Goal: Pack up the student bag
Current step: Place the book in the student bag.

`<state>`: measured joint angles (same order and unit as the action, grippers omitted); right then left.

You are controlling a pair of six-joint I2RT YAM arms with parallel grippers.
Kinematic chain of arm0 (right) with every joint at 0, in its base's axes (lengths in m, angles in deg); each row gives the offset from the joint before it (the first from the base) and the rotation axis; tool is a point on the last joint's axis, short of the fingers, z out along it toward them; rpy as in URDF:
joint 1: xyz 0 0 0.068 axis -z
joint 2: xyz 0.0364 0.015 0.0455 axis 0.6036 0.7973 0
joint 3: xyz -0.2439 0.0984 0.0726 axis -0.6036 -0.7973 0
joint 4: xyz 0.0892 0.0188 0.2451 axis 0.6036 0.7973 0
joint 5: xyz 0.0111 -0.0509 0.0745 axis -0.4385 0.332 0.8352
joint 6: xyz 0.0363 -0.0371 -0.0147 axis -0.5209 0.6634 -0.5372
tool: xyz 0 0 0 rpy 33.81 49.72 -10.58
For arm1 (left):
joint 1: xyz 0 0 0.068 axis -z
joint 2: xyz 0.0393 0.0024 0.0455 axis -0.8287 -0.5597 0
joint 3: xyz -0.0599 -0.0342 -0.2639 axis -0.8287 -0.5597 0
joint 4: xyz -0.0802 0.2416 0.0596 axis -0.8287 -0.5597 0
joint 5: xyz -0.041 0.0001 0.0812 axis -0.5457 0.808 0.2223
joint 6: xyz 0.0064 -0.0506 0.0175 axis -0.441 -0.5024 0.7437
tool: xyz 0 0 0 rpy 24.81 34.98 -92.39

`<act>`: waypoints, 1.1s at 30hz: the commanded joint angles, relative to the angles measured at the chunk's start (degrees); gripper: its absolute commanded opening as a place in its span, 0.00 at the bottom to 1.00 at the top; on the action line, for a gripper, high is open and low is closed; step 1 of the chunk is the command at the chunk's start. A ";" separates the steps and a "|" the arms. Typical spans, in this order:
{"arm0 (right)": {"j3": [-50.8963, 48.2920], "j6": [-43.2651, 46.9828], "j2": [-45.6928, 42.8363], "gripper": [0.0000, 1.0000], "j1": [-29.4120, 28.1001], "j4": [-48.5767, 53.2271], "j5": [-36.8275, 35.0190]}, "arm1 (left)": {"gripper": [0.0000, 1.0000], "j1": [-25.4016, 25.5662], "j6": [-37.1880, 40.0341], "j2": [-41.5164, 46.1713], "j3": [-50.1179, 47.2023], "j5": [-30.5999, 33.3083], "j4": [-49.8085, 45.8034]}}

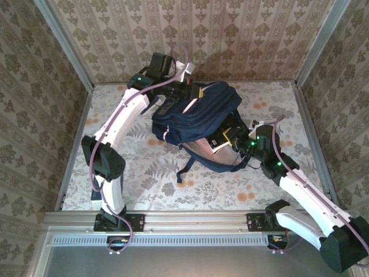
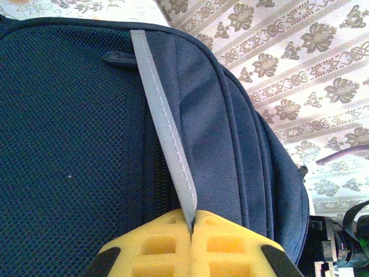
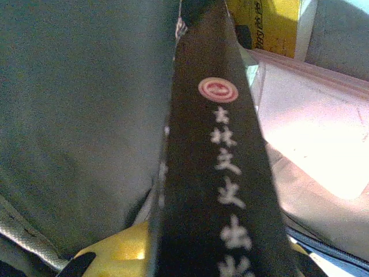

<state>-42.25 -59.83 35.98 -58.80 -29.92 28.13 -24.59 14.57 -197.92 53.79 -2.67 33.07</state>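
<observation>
The student bag (image 1: 196, 112), a large navy backpack, lies in the middle of the table with its mouth facing right. At the bag's far end, my left gripper (image 1: 183, 86) is shut on its pale grey stripe trim (image 2: 164, 133); the yellow fingertips (image 2: 230, 242) meet on the strip against the navy fabric (image 2: 69, 144). My right gripper (image 1: 235, 138) sits at the bag's mouth, shut on a dark book (image 3: 219, 150) with white characters and a round red mark on its spine. The book stands upright between grey lining (image 3: 75, 115) and a pale pink surface (image 3: 311, 133).
A yellow book (image 3: 271, 23) stands deeper inside the bag. Loose navy straps (image 1: 184, 167) trail toward the near edge. A dark blue item (image 1: 95, 195) lies beside the left arm's base. Patterned walls and metal posts (image 1: 308, 133) close in the floral table (image 1: 144, 184).
</observation>
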 commanded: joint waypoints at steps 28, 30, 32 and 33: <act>6.31 -2.72 9.43 0.00 -2.06 -16.14 -2.08 | 0.00 -1.67 -2.96 1.05 4.68 -6.98 7.58; 8.09 -2.29 14.60 0.00 -2.85 -17.14 -3.50 | 0.00 -1.67 -3.37 0.93 5.15 -7.23 7.98; 9.80 -2.17 19.49 0.00 -3.89 -18.19 -6.62 | 0.00 -1.67 -3.66 0.86 5.85 -7.41 7.93; 11.04 -1.78 22.24 0.00 -4.70 -18.64 -8.42 | 0.00 -1.71 -3.83 0.78 6.24 -7.63 7.98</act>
<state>-35.87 -61.69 54.66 -62.06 -39.80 24.59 -25.70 12.21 -199.13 54.88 -5.45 33.48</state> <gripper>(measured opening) 0.181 0.050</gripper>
